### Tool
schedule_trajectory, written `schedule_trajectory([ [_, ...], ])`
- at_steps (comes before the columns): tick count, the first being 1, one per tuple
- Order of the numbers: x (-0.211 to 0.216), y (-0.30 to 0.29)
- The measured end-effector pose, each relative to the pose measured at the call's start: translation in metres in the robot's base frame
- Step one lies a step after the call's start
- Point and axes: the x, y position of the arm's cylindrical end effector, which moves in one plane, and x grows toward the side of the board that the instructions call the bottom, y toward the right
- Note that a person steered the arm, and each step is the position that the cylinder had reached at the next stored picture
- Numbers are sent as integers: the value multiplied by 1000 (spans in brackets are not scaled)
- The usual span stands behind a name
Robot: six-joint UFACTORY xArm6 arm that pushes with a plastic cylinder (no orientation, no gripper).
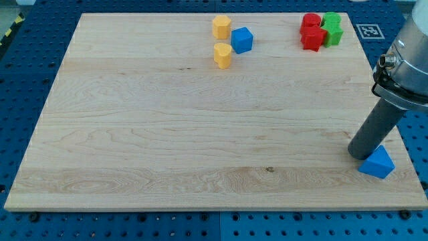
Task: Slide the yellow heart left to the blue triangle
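Observation:
The yellow heart (223, 55) lies near the view's top, a little right of the middle. A yellow block (221, 27), its shape unclear, sits just above it, and a blue cube (242, 40) is just to its right. The blue triangle (377, 163) lies at the board's bottom right corner. My tip (360, 154) rests on the board right against the blue triangle's left side, far below and to the right of the yellow heart.
Two red blocks (311, 31) and two green blocks (332, 28) are clustered at the view's top right. The wooden board (167, 134) ends just right of and below the blue triangle. The arm's body (408, 60) stands over the right edge.

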Motion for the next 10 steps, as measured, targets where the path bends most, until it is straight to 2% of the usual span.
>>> schedule_trajectory([
  [1,-24,-17],
  [2,-50,-62],
  [4,-98,-210],
  [5,-139,-285],
  [6,-194,-333],
  [7,-231,-339],
  [8,-218,-296],
  [9,-172,-213],
  [10,-156,-168],
])
